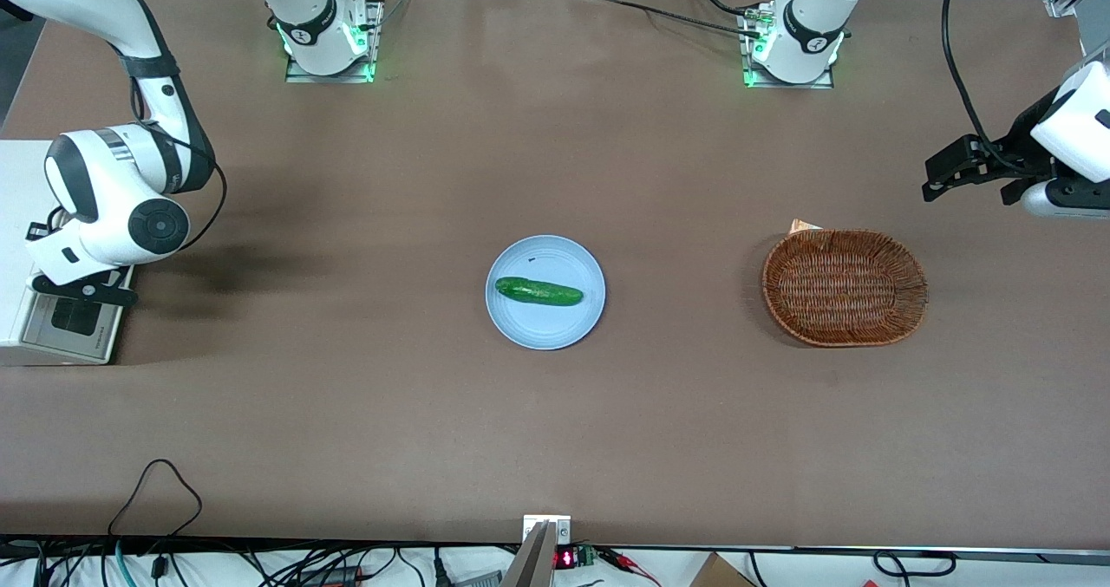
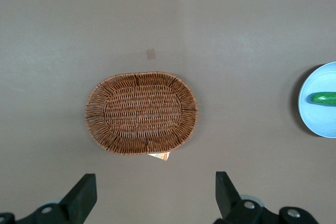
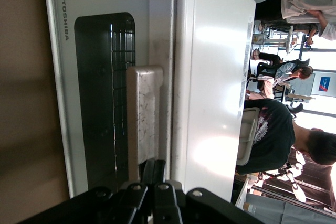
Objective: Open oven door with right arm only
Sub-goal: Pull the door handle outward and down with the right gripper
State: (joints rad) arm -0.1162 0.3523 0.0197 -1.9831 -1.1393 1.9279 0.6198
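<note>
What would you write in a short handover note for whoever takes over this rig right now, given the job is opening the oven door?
Gripper: fingers together, right at the oven door's handle, at the working arm's end of the table.
Oven door: looks shut against the oven.
Done: the approach to the handle.
Left: hook or grip the handle, then swing the door open.
Plate with cucumber and basket: not involved.

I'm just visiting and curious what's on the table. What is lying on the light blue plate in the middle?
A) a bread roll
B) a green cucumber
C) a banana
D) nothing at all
B: a green cucumber lies on the light blue plate at mid-table, while the gripper is over at the oven door at the working arm's end of the table.
</note>
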